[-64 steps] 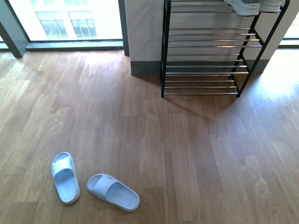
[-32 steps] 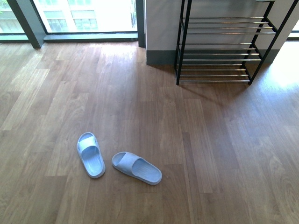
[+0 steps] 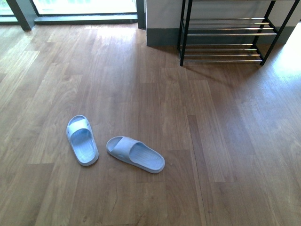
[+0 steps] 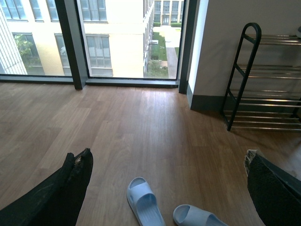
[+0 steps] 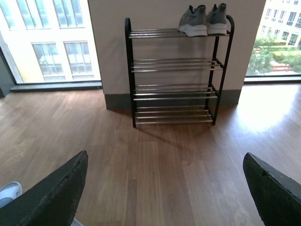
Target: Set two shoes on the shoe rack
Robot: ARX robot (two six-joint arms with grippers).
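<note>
Blue slides (image 3: pixel 135 154) on floor (image 3: pixel 221 141), sneakers (image 5: pixel 194 21) atop rack (image 5: pixel 173 65) — well apart

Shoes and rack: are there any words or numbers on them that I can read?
There is no text that can be read in any view.
Slides: plain pale blue, no print shows.
Sneakers: too small to tell if there is a brand.
Rack: bare bars and frame, no label shows.
</note>
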